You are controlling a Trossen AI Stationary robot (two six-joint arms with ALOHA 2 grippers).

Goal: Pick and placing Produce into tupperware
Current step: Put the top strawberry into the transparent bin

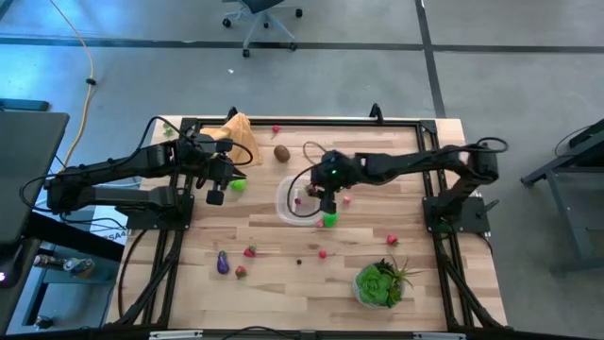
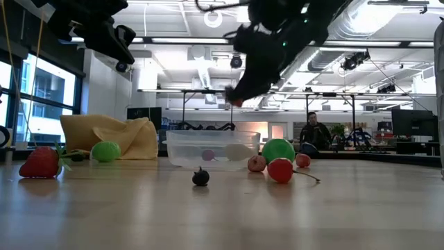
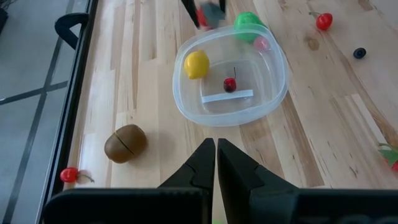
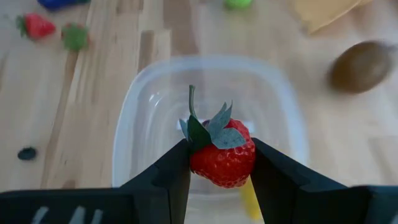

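The clear square tupperware stands mid-table; in the left wrist view it holds a yellow lemon and a cherry. My right gripper hangs over the tupperware, shut on a red strawberry. My left gripper is shut, holds nothing, and waits above the table left of the container. Loose produce lies around: a kiwi, a green lime against the container's near side, another lime, an eggplant and strawberries. My right gripper pinches the strawberry by its two sides between its two fingers. The fingers slant down from the table's right side. The berry is lifted clear above the tupperware, its green leafy cap and stem facing away from the wrist.
An orange-tan cloth lies at the far edge. A leafy green plant stands near the front right. Small berries and a dark one dot the near half of the wooden table.
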